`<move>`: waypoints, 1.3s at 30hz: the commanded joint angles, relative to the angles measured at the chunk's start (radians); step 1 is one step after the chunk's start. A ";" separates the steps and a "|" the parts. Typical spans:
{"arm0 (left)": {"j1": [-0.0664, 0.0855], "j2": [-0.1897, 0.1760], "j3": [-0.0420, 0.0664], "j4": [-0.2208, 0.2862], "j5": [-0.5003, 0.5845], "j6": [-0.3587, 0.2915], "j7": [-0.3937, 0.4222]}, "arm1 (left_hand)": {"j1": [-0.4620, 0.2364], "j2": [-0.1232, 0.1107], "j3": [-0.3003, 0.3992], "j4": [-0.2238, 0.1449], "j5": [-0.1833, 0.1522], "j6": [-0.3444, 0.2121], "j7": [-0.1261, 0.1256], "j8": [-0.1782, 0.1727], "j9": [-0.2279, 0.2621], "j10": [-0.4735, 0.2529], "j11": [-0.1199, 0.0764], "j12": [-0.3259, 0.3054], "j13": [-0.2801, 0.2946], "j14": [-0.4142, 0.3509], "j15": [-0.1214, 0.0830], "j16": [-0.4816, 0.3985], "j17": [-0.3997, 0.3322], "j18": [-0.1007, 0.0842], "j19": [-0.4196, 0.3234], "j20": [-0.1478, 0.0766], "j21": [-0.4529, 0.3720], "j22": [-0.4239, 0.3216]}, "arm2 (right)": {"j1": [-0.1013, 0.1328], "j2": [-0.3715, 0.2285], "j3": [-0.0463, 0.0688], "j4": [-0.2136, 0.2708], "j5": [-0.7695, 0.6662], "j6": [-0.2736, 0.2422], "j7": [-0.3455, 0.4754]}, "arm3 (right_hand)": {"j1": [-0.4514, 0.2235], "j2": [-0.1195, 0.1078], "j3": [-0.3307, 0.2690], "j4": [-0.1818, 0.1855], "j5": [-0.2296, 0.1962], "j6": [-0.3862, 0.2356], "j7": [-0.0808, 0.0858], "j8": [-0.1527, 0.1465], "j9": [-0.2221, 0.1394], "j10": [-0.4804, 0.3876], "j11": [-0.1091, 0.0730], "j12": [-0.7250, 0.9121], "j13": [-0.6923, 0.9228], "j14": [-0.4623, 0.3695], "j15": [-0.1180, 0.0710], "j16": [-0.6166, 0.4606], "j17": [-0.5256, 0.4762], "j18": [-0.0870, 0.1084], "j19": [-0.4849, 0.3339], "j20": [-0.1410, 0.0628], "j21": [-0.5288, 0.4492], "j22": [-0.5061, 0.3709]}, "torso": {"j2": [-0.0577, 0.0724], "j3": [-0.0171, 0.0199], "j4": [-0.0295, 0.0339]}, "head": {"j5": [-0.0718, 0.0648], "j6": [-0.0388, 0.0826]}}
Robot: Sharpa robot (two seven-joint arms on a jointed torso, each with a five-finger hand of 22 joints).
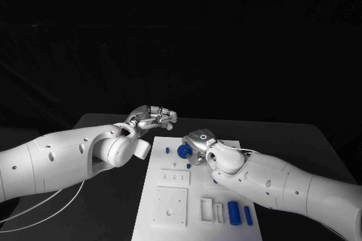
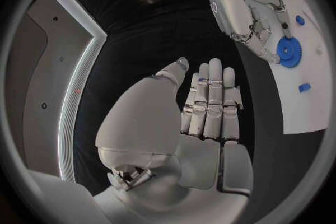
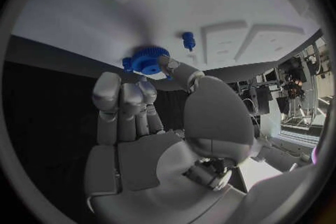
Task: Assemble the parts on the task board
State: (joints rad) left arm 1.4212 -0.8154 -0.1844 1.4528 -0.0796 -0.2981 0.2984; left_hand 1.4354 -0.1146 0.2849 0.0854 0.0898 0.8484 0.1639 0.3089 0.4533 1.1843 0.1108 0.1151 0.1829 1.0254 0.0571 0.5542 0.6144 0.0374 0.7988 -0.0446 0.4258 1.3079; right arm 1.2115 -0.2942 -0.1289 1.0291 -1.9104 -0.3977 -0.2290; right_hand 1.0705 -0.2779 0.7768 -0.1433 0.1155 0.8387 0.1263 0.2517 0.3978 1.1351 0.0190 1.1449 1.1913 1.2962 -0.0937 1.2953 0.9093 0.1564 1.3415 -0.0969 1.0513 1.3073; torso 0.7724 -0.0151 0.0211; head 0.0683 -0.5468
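Left hand [image 1: 154,117]: I see it off the far-left corner of the task board, above the black table [image 1: 302,141]. In its wrist view the fingers [image 2: 212,102] lie straight and side by side, thumb apart, palm bare. It holds nothing; I read it as apart and idle.
Task board [image 1: 170,228]: white plate lying lengthwise, near to far, in the middle of the table. I note raised white blocks with holes on its near-left part and narrow white slots to their right.
Blue gear [image 1: 184,151]: toothed wheel lying on the far part of the board, just left of the right hand. In the right wrist view the gear [image 3: 148,60] sits at the fingertips [image 3: 173,69].
Small blue pegs: one [image 3: 188,40] lies on the board just past the gear in the right wrist view; I cannot tell its shape closely.
Right hand [image 1: 200,145]: over the far part of the board, fingers reaching down to the gear. A fingertip touches its rim; I cannot tell whether the gear is actually pinched or only touched.
Blue cylinders [image 1: 233,213]: two lie side by side at the board's near right, the thinner one [image 1: 248,215] on the right.
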 commanded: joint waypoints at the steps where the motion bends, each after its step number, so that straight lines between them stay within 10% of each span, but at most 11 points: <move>1: 0.002 0.002 0.001 0.001 -0.002 -0.003 0.008 | -0.008 0.000 0.001 -0.005 0.000 0.001 0.005 -0.004 0.002 0.003 0.003 -0.003 0.001 -0.008 0.000 -0.003 -0.002 -0.005 -0.005 0.002 -0.004 0.013 | 0.000 -0.002 0.000 0.003 0.036 0.060 0.017 | 0.000 -0.005 -0.011 -0.001 0.029 -0.017 -0.005 -0.006 -0.001 0.002 -0.010 -0.002 -0.001 0.003 -0.006 -0.005 0.003 0.105 -0.001 -0.004 -0.003 0.012 | 0.000 0.0003 -0.0002 | 0.002 0.000; 8: 0.002 0.002 0.001 0.000 -0.002 -0.003 0.008 | -0.009 -0.001 0.002 -0.008 0.000 0.001 0.006 -0.005 0.002 0.000 0.004 -0.007 0.001 -0.008 0.000 -0.004 -0.002 -0.005 -0.005 0.002 -0.004 0.013 | 0.002 -0.008 0.000 -0.001 0.117 0.096 0.035 | -0.036 0.011 -0.063 -0.006 0.163 -0.043 -0.009 -0.003 0.005 0.005 -0.014 0.004 0.000 0.004 -0.010 -0.008 0.011 0.105 -0.001 -0.006 0.000 0.014 | 0.000 0.0007 0.0000 | 0.004 0.001; 15: 0.002 0.002 0.001 -0.001 -0.002 -0.003 0.007 | -0.011 -0.001 0.003 -0.008 0.000 0.001 0.006 -0.006 0.002 -0.001 0.005 -0.008 0.001 -0.008 0.000 -0.004 -0.002 -0.005 -0.005 0.002 -0.004 0.013 | 0.003 -0.010 0.000 -0.008 0.173 0.161 0.047 | -0.051 0.021 -0.081 -0.004 0.184 -0.042 -0.008 0.003 0.010 0.009 -0.014 0.009 0.003 0.004 -0.010 -0.009 0.014 0.105 -0.002 -0.008 0.000 0.014 | 0.000 0.0013 -0.0010 | 0.004 0.002; 20: 0.002 0.002 0.001 -0.001 -0.002 -0.003 0.008 | -0.011 -0.001 0.004 -0.009 0.000 0.000 0.006 -0.006 0.002 -0.001 0.005 -0.009 0.001 -0.008 0.000 -0.004 -0.002 -0.005 -0.005 0.002 -0.004 0.013 | 0.003 -0.015 0.000 -0.011 0.179 0.157 0.044 | -0.058 0.084 -0.067 -0.016 0.468 -0.050 -0.009 0.010 0.018 0.018 -0.014 0.022 0.011 0.003 -0.011 -0.006 0.023 0.105 -0.004 -0.012 0.005 0.017 | 0.000 0.0022 -0.0017 | 0.004 0.001; 23: 0.002 0.001 0.001 -0.001 -0.002 -0.003 0.008 | -0.011 -0.001 0.004 -0.009 0.000 0.000 0.006 -0.006 0.002 -0.001 0.005 -0.009 0.001 -0.008 0.000 -0.004 -0.002 -0.005 -0.005 0.002 -0.004 0.013 | 0.004 -0.021 0.000 -0.010 0.179 0.144 0.038 | -0.075 0.128 -0.053 -0.045 0.537 -0.054 -0.008 0.013 0.020 0.019 -0.013 0.025 0.013 0.003 -0.009 -0.007 0.027 0.105 -0.007 -0.010 0.008 0.018 | -0.001 0.0022 -0.0020 | 0.004 0.001; 39: 0.002 -0.004 0.001 0.001 -0.002 -0.004 0.008 | -0.011 -0.001 0.005 -0.011 0.000 0.000 0.006 -0.007 0.003 -0.001 0.006 -0.010 0.001 -0.008 0.000 -0.004 -0.002 -0.005 -0.005 0.002 -0.004 0.013 | 0.011 -0.066 0.000 0.044 0.179 0.124 0.026 | -0.090 0.125 -0.052 -0.060 0.535 -0.051 -0.004 0.018 0.023 0.022 -0.010 0.028 0.013 0.004 -0.007 -0.007 0.030 0.105 -0.005 -0.011 0.011 0.017 | 0.000 0.0027 -0.0028 | 0.004 0.004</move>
State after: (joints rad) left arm 1.4214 -0.8203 -0.1844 1.4512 -0.0797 -0.2998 0.2982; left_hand 1.4354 -0.1145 0.2898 0.0806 0.0899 0.8484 0.1639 0.3090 0.4549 1.1843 0.1108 0.1113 0.1826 1.0254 0.0571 0.5542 0.6143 0.0373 0.7988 -0.0446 0.4258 1.3075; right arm 1.2224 -0.3606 -0.1287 1.0686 -1.7337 -0.3035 -0.1912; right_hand 0.9926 -0.1525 0.7247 -0.1988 0.6511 0.7869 0.1145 0.2726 0.4212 1.1528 0.0088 1.1693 1.2036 1.3007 -0.0982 1.2914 0.9377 0.1618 1.3361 -0.1021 1.0571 1.3079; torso 0.7719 -0.0125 0.0184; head 0.0730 -0.5438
